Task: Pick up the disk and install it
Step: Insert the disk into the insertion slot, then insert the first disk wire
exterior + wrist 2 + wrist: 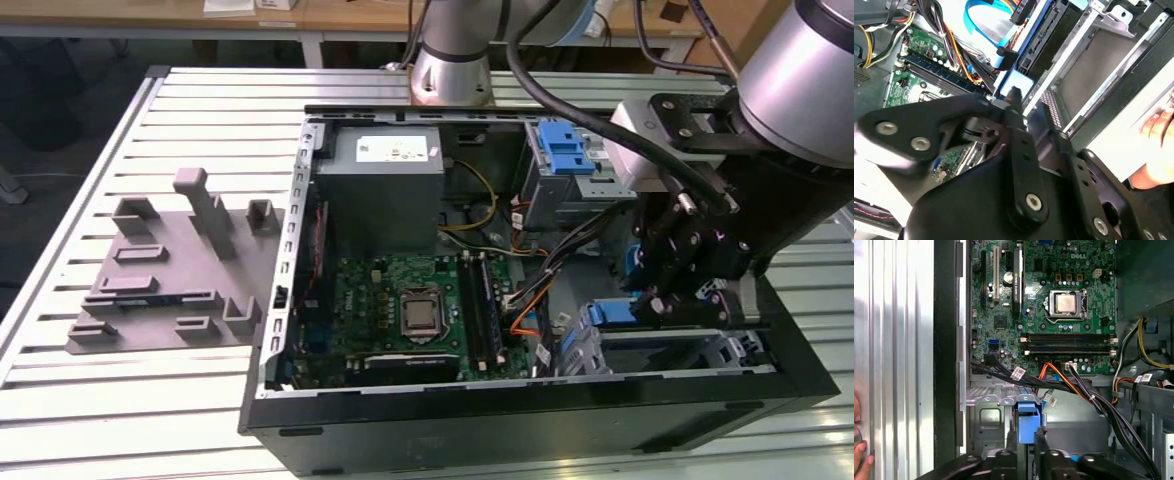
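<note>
The pincer (1026, 439) is closing on the blue bracket edge of the disk (1026, 421), which stands on edge directly beyond its fingertips, in the drive cage (985, 416) at a corner of the case (534, 405). Its long axis seems to run down into the bay. Cage walls lie just beside it, and cables (1079, 390) crowd the other side

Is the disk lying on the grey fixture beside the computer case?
No, in the first wrist view the disk sits by its blue bracket between the fingertips of the gripper, inside the computer case.
</note>
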